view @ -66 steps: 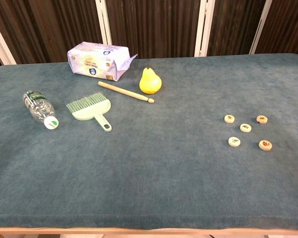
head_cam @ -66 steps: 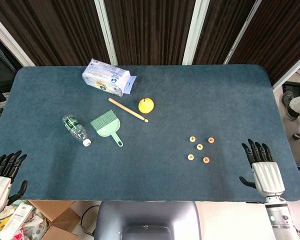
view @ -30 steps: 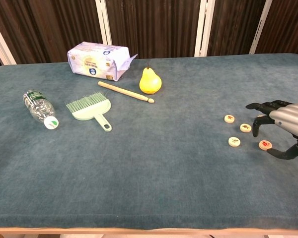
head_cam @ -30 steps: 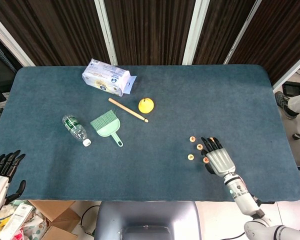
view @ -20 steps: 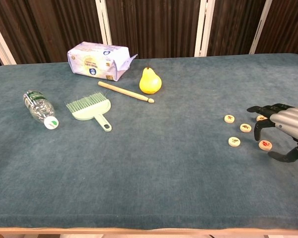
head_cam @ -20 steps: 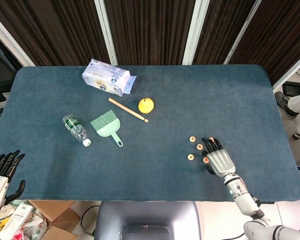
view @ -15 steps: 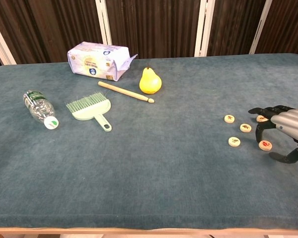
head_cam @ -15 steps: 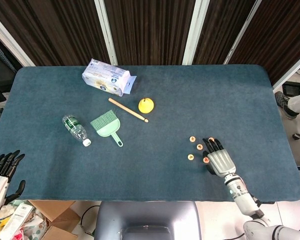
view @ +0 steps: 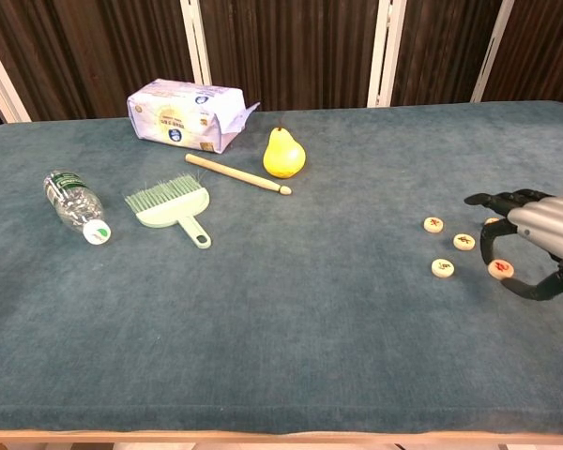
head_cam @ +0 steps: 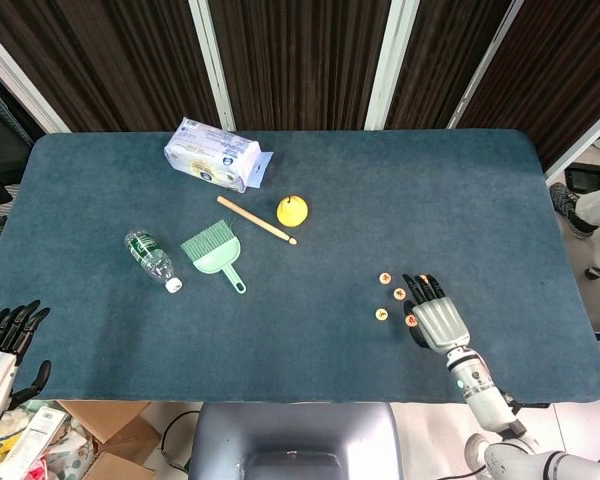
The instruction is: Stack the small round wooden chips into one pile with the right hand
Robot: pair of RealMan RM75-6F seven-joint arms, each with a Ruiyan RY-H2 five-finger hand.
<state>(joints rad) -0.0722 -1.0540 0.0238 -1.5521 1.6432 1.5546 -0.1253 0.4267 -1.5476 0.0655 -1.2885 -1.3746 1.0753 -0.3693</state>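
Note:
Several small round wooden chips lie close together on the blue table at the right: one [view: 433, 224], one [view: 464, 242] and one [view: 441, 268] lie free. My right hand [view: 535, 239] reaches in from the right edge, palm down. Its forefinger and thumb pinch the nearest red-marked chip [view: 499, 269], which shows at the hand's left side in the head view [head_cam: 411, 321]. The farthest chip [view: 493, 222] peeks out behind the fingers. In the head view the right hand [head_cam: 435, 315] covers that chip. My left hand [head_cam: 0, 350] hangs open off the table's front left corner.
A tissue pack [head_cam: 217, 154], a yellow pear [head_cam: 292, 210], a wooden stick [head_cam: 255, 218], a green hand brush [head_cam: 215, 250] and a lying plastic bottle [head_cam: 152, 258] sit on the left half. The table's front edge [head_cam: 310, 400] runs well below the chips.
My right hand came in from the table's right front corner to the chips, then closed its forefinger and thumb on the nearest chip, which has shifted slightly. The left hand stayed put.

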